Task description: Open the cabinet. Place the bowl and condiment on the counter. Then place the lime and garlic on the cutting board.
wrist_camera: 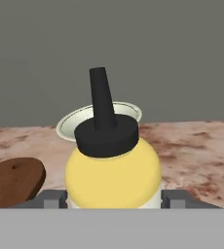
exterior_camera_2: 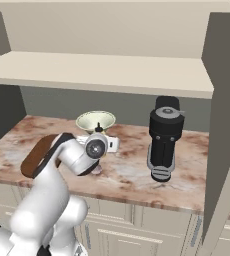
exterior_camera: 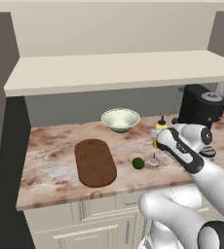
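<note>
room: sim kitchen, grey back wall, cream shelf (exterior_camera: 119,72) of the cabinet (exterior_camera_2: 112,30) over the work area
counter (exterior_camera: 50,160): pink-brown/white marble slab, thick front edge, cream drawer fronts (exterior_camera: 104,219) below
cutting board (exterior_camera: 95,162): dark brown oval, left-centre of counter, reaching close to front edge, bare
bowl (exterior_camera: 120,119): upright, back of counter nr wall
lime (exterior_camera: 138,163): on counter just right of board, not on it
garlic (exterior_camera: 154,161): just beside lime, right side
coffee machine (exterior_camera_2: 163,137): black, back right of counter
condiment (wrist_camera: 113,165): upright on counter, in front of bowl, btwn the fingers
gripper (wrist_camera: 114,198): fingers (wrist_camera: 175,198) wide apart either side of bottle body; contact can't tell
</note>
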Controlling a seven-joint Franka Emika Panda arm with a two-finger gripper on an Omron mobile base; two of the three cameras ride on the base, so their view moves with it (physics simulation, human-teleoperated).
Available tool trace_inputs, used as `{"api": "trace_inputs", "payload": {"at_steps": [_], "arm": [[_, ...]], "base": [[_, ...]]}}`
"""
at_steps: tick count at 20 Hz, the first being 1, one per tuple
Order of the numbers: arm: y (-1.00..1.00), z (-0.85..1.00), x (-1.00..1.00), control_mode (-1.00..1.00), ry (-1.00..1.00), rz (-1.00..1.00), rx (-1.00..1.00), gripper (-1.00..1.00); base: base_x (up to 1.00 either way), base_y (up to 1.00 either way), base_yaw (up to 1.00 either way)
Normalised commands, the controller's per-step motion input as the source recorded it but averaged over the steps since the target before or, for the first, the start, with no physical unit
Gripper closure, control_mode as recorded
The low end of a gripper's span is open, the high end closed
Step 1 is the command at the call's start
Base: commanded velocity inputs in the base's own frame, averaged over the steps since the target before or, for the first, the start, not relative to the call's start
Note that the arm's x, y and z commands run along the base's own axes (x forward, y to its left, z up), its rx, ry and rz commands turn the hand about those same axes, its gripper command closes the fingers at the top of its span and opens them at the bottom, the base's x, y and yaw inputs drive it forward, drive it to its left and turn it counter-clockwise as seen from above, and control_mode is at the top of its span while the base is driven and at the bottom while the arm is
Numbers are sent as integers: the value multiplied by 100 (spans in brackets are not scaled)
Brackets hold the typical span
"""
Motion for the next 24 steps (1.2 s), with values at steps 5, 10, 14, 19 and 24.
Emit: {"api": "trace_inputs", "payload": {"at_steps": [5,10,14,19,24], "arm": [[0,-17,21,-100,-1,0,0,100],[0,-13,19,-100,-2,0,0,100],[0,-8,20,-100,-2,1,0,100],[0,-14,21,-100,0,1,0,100],[0,-13,21,-100,0,0,0,100]], "base": [[0,0,0],[0,0,0],[0,0,0],[0,0,0],[0,0,0]]}}
